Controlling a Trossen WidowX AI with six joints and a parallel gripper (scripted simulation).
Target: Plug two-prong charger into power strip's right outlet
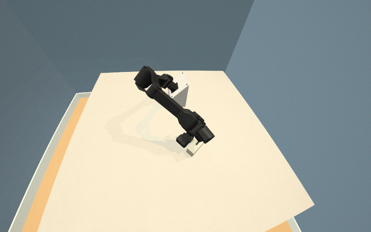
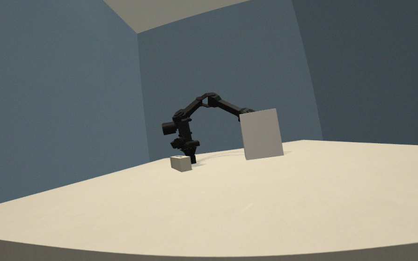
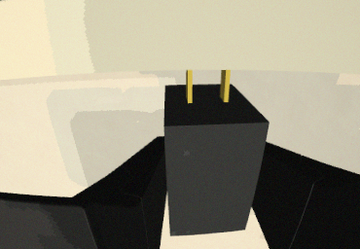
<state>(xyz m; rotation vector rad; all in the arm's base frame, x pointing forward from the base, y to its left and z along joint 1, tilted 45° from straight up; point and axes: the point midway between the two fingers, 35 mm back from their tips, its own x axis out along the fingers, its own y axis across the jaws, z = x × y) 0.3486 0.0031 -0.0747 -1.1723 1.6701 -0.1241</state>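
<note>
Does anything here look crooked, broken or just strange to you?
Nothing stands out. The fingers hold the black charger squarely, and its two yellow prongs look straight and even, not bent. The pale power strip sits flat on the table beside the arm. No damage shows anywhere.
</note>
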